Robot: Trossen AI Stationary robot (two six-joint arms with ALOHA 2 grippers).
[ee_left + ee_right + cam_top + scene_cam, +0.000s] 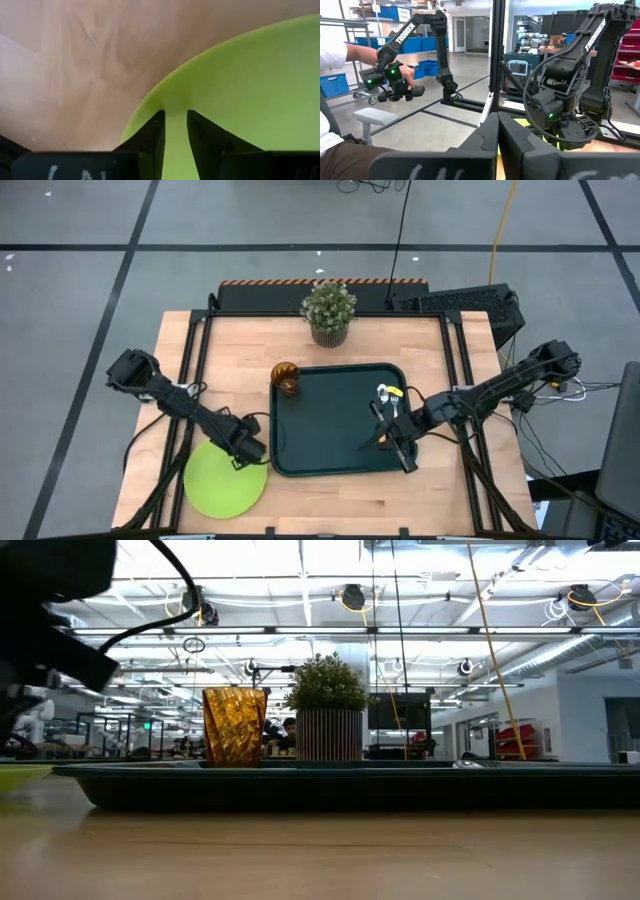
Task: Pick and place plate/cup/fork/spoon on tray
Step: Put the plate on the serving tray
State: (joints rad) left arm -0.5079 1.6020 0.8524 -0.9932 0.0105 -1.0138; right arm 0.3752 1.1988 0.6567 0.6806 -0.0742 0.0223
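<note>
Light wooden table [330,498] on a grey floor marked with dark lines. Dark tray [335,420] at centre; amber cup [285,377] in its far-left corner, spoon [385,394] and fork [384,437] along its right side. Potted plant [329,312] just beyond the tray. Lime-green plate [220,480] near-left on the table. Left gripper [175,131] straddles the plate's rim, fingers slightly parted. Right gripper [410,465] closed, empty, over the tray's near-right corner. Beyond: workshop with ceiling lights, 1 seated person's hand [406,75] on a leader arm.

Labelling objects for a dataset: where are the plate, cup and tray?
plate [222,480], high view, centre of its face.
cup [234,727], low view, middle of its wall.
tray [335,471], high view, near rim.
</note>
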